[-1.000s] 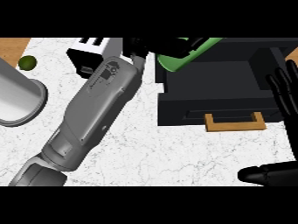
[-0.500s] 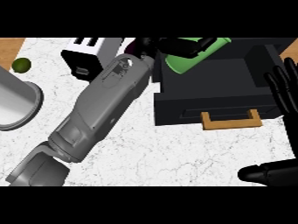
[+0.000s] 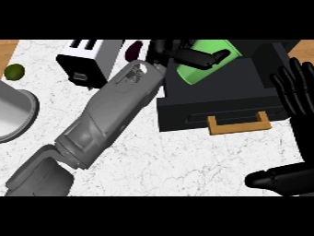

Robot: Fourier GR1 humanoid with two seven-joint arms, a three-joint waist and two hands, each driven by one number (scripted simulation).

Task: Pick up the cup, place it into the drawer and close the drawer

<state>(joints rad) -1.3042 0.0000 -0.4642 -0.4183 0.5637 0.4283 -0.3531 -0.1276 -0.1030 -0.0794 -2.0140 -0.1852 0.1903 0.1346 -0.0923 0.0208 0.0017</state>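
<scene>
The green cup (image 3: 210, 62) lies tilted over the far part of the black drawer unit (image 3: 220, 99), at the top middle of the head view. My left hand (image 3: 176, 53) is shut on the cup, with fingers curled across its side and hiding part of it. The left forearm (image 3: 112, 115) runs in from the lower left. The drawer's front carries a wooden handle (image 3: 237, 124) facing me. My right hand (image 3: 302, 92) rests open at the right edge, fingers up, just right of the drawer; its thumb shows near the lower right.
A black and white toaster (image 3: 84, 60) stands at the back, left of my left hand. A dark purple object (image 3: 135, 50) sits beside it. A green lime (image 3: 14, 71) and a large grey cylinder (image 3: 3, 110) occupy the far left.
My left forearm has swung slightly to the right, uncovering more of the toaster. The cup stays in my left hand over the drawer. The right hand has not moved.
</scene>
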